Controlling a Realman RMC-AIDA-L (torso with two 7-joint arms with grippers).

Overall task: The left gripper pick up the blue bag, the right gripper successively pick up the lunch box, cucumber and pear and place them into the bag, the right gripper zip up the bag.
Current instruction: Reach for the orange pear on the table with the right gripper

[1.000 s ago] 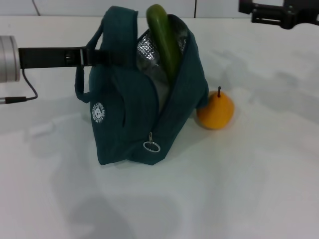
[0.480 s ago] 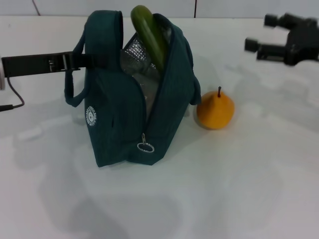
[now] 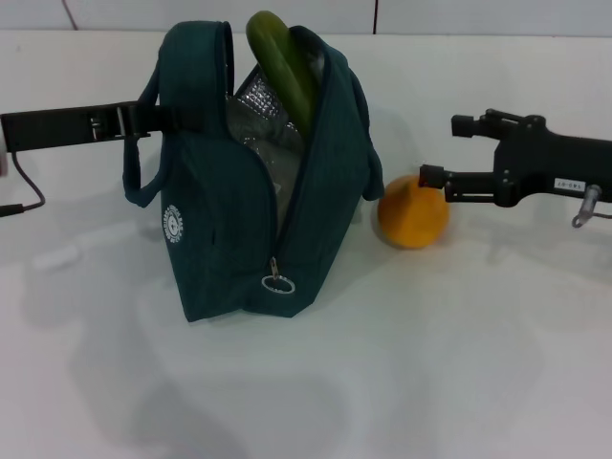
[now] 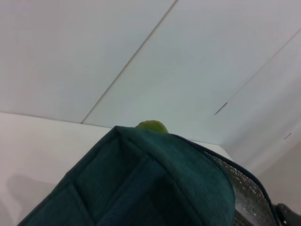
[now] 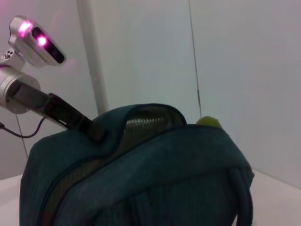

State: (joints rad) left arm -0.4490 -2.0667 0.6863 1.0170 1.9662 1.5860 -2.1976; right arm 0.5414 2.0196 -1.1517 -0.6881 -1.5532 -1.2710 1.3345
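Note:
The blue bag (image 3: 220, 229) stands upright on the white table, its top unzipped and silver lining showing. My left gripper (image 3: 153, 120) reaches in from the left and is shut on the bag's side flap. The cucumber (image 3: 279, 59) sticks up out of the bag's mouth; its tip also shows as the cucumber (image 4: 151, 126) and the cucumber (image 5: 208, 122). Just right of the bag sits the pear (image 3: 409, 218). My right gripper (image 3: 446, 151) hangs open just above and right of the pear, its nearer finger over the pear's top. The lunch box is hidden.
The ring zip pull (image 3: 278, 284) hangs at the bag's near lower end. A cable (image 3: 29, 196) trails from the left arm at the left edge. White table (image 3: 430, 363) spreads in front and to the right.
My right gripper came down from the far right corner to just beside the pear. The bag and left gripper shifted slightly left early on, then held still.

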